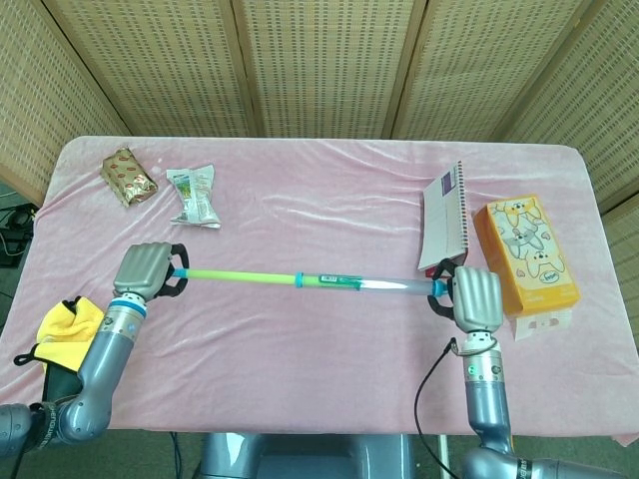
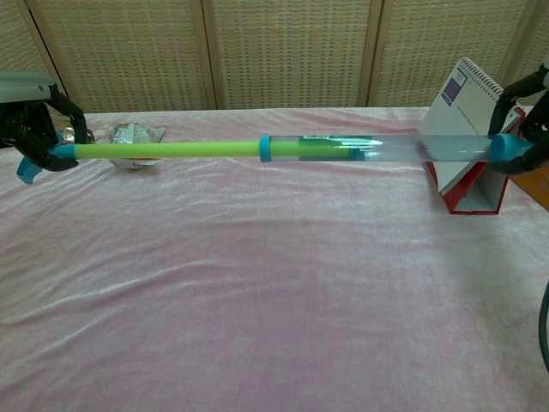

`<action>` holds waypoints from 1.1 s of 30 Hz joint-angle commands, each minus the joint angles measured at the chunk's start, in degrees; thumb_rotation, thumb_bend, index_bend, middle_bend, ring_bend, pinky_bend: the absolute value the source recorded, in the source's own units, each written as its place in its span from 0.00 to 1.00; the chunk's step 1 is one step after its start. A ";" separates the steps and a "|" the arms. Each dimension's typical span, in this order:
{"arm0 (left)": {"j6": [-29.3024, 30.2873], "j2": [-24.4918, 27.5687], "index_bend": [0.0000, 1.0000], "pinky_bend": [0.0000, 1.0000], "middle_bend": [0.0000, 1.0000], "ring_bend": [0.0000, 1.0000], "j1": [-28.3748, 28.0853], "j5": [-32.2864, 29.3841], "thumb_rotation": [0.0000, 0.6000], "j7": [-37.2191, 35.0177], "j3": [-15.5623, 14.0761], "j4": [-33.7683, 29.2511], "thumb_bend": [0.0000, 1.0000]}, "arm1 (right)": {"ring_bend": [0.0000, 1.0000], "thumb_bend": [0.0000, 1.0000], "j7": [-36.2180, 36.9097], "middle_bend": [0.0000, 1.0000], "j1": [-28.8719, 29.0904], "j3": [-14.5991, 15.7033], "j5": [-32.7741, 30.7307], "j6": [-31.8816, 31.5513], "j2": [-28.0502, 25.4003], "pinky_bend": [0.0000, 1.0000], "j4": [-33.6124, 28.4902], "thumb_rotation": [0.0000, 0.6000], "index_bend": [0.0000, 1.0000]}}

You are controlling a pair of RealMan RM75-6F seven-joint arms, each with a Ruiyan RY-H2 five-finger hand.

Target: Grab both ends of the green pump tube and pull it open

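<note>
The green pump tube [image 1: 300, 279] [image 2: 257, 148] hangs level above the pink table, pulled out long. Its green rod [image 2: 163, 150] runs left from a blue collar [image 2: 265, 148]; the clear barrel [image 2: 412, 148] runs right. My left hand [image 1: 145, 269] [image 2: 30, 129] grips the blue handle at the rod's left end. My right hand [image 1: 475, 296] [image 2: 530, 112] grips the blue cap at the barrel's right end, and it is partly cut off at the chest view's right edge.
A spiral notebook [image 1: 444, 220] [image 2: 467, 129] stands just behind the tube's right end, with an orange box [image 1: 524, 251] to its right. Two snack packets [image 1: 195, 195] [image 1: 129, 177] lie at the back left. A yellow cloth [image 1: 72, 329] sits on the table near its left edge.
</note>
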State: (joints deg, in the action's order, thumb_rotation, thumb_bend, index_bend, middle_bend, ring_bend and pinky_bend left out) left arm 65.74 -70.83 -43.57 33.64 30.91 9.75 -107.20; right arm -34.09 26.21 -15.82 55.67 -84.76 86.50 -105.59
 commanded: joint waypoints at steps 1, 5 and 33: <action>-0.34 1.44 0.85 0.81 0.96 0.86 1.02 0.94 1.00 -0.75 -0.90 0.55 0.65 | 1.00 0.42 0.86 1.00 -0.93 -0.07 -0.50 -0.15 -1.38 0.83 -0.41 1.00 0.72; -0.63 3.02 0.86 0.81 0.96 0.86 1.93 1.87 1.00 -1.68 -1.37 1.01 0.65 | 1.00 0.42 1.68 1.00 -1.55 -0.38 -0.88 -0.15 -2.60 0.83 -0.84 1.00 0.72; -9.34 8.45 0.00 0.12 0.02 0.03 1.33 1.46 1.00 -0.81 -4.69 -0.11 0.15 | 0.30 0.26 1.50 0.26 -2.04 1.41 -3.83 4.66 -6.13 0.29 -0.49 1.00 0.20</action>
State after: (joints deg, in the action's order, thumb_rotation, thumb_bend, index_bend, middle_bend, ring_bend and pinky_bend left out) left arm 56.96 -62.85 -41.88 35.43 29.81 5.42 -107.02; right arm -32.59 24.05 -14.62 52.56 -80.88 80.71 -106.40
